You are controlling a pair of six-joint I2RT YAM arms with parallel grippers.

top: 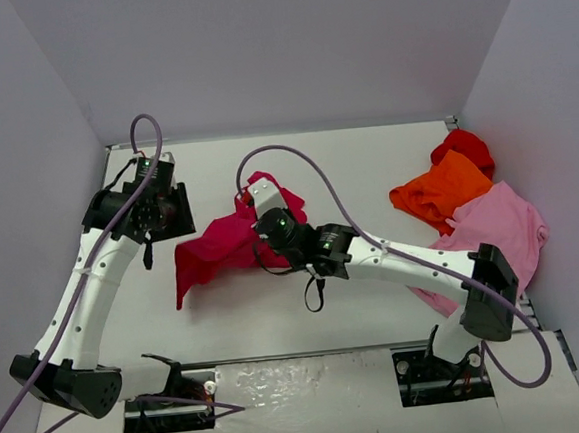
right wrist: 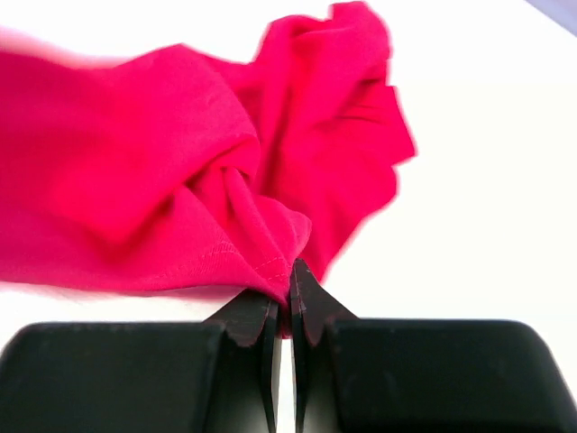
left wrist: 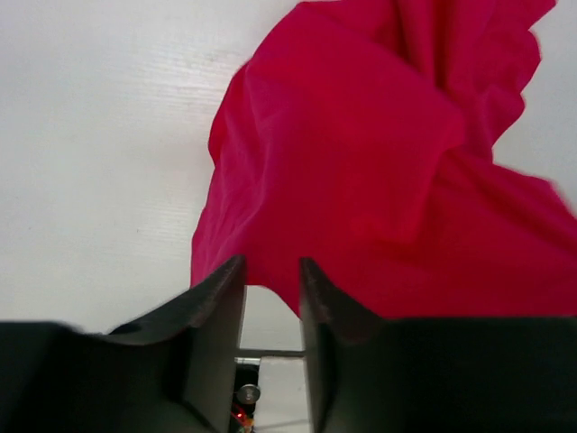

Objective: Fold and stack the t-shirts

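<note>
White worktop [top: 365,160] enclosed by pale grey walls. Raspberry-red shirt [top: 221,244] lies crumpled at the centre. Right end effector [right wrist: 288,275] is closed on a stitched hem fold of it. Left end effector [left wrist: 272,271], at the shirt's left edge, has its jaws slightly apart and grips nothing. Orange shirt [top: 438,190], bright red shirt [top: 465,146] and pale pink shirt [top: 501,225] are heaped at the right.

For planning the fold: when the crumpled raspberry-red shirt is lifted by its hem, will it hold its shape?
Probably floppy: the raspberry-red shirt lies in deep soft folds. It would likely drape from the right gripper, which pinches only its hem. The cloth looks thin, so probably light.
</note>
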